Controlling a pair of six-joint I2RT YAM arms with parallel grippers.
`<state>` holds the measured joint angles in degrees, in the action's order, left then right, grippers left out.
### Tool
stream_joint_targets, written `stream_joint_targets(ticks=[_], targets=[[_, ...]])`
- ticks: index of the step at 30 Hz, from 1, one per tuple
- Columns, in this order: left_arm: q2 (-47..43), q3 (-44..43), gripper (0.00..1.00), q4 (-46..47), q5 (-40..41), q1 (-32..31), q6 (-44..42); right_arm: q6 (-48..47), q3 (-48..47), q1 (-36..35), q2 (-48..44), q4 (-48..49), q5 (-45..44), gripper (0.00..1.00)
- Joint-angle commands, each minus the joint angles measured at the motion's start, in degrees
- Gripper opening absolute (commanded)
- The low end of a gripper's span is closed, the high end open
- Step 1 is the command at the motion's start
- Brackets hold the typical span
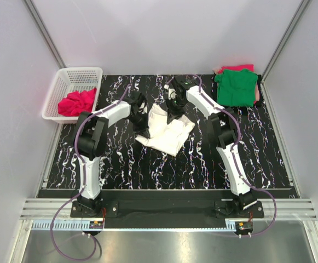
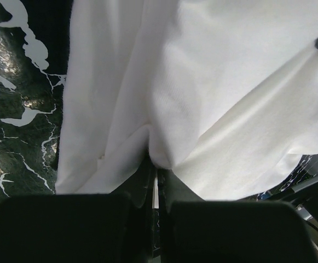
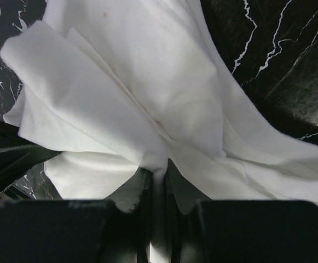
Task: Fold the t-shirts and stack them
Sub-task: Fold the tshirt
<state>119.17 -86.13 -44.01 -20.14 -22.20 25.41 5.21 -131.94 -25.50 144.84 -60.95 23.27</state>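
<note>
A white t-shirt [image 1: 165,130] lies partly folded and rumpled in the middle of the black marbled table [image 1: 148,164]. My left gripper [image 1: 142,116] is at its left edge, shut on a pinch of the white cloth [image 2: 202,82] at the fingertips [image 2: 157,167]. At the shirt's far edge near the middle, my right gripper [image 1: 174,114] is shut on a gathered fold of the same shirt [image 3: 148,87], with cloth running down between its jaws [image 3: 160,171]. A folded green t-shirt [image 1: 236,87] rests on a pinkish-red one [image 1: 238,68] at the back right.
A white plastic basket [image 1: 65,82] stands at the back left corner, holding a crumpled red shirt [image 1: 77,102]. Grey walls close in both sides. The arm bases sit on the rail at the near edge.
</note>
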Motion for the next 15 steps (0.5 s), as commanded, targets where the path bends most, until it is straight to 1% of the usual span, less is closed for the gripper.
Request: stream_joint_targets(ticks=[1, 15], targets=[[2.73, 4.3, 0.0, -3.63, 9.77, -0.3, -2.38, -1.43, 0.01, 2.12, -5.18, 1.88, -8.23, 0.0], [1.23, 5.62, 0.0, -3.8, 11.18, -0.22, -2.47, -1.26, 2.12, 3.43, -6.67, 2.32, -15.18, 0.0]])
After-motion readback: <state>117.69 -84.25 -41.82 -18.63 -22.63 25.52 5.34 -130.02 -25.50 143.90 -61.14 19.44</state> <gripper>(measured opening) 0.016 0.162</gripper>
